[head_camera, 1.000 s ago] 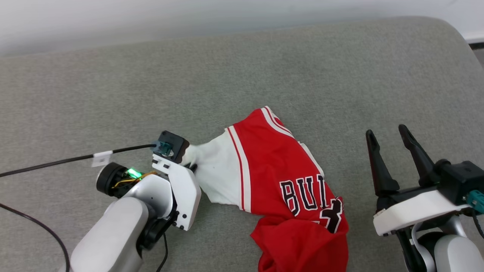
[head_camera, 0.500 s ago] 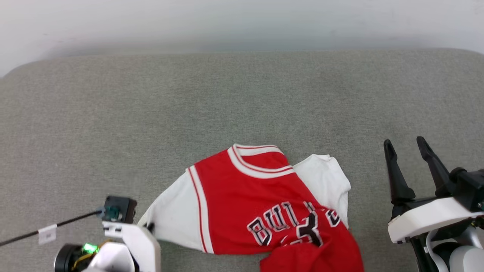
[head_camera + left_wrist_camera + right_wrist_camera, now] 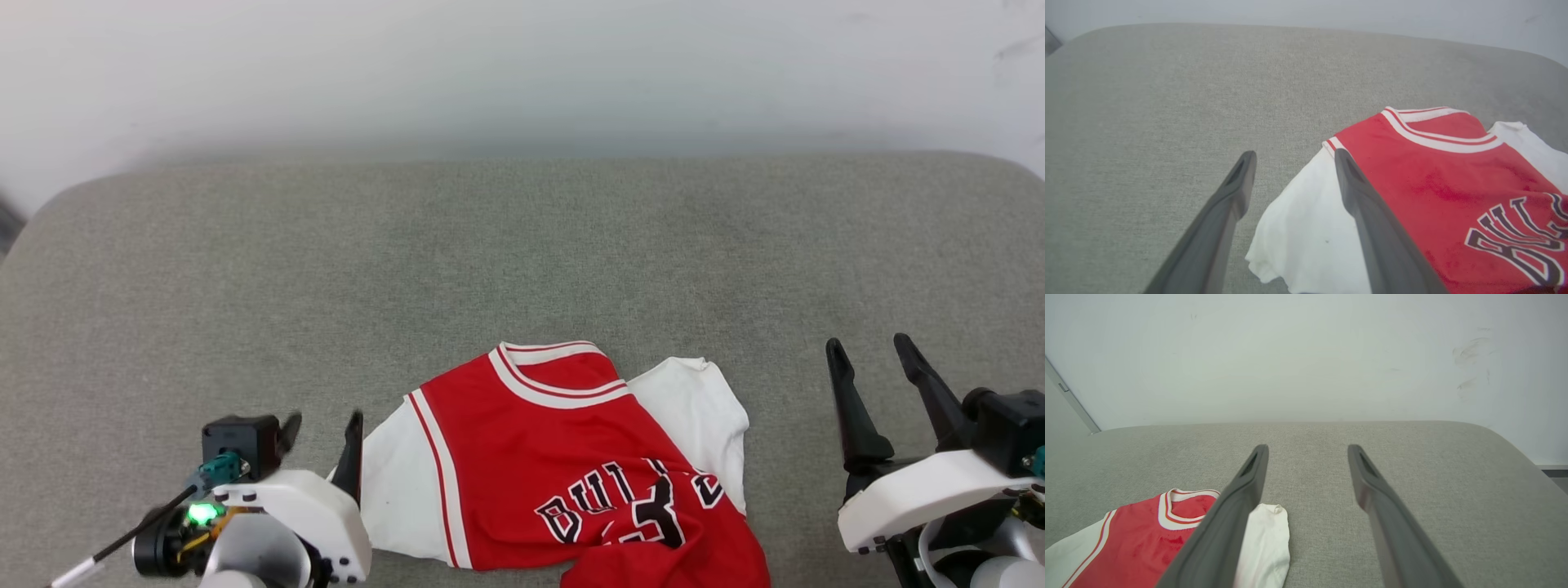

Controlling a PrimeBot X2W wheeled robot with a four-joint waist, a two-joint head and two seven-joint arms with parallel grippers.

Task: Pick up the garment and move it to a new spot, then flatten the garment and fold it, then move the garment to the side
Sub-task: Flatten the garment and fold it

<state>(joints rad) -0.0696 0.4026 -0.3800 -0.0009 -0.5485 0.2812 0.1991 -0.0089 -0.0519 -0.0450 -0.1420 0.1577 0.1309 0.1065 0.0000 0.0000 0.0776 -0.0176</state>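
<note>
red white-sleeved jersey shirt (image 3: 555, 457): 6 o'clock on grey fabric counter (image 3: 522, 245) | left pincer (image 3: 323, 420): 8 o'clock, open beside its sleeve | right pincer (image 3: 867, 347): 4 o'clock, open, empty

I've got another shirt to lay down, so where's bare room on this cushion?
The whole far stretch of cushion, between the wall and the garment, is bare. A narrower strip lies between garment and right gripper. Near left is crowded: the left gripper sits at the white sleeve.
</note>
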